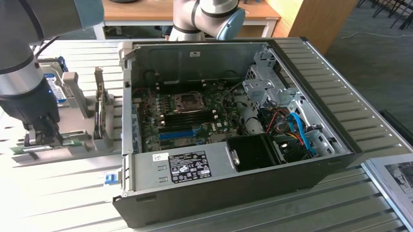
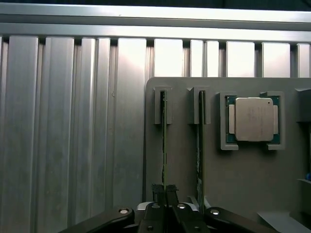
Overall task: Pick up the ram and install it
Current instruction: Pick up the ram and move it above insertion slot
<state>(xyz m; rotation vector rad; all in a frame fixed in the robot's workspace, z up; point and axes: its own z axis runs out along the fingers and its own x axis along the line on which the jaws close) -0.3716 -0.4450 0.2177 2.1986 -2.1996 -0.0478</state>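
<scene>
Gripper clamped narrow on the ram, seated edge-up in its grey holder on the table; lifting and installation in the open computer case remain.

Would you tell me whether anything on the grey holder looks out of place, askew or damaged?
Nothing stands out. The thin green ram stick in the gripper and the second stick beside it stand straight on edge in the slots of the grey holder block, and the square silver CPU chip sits squarely in its recess.
</scene>
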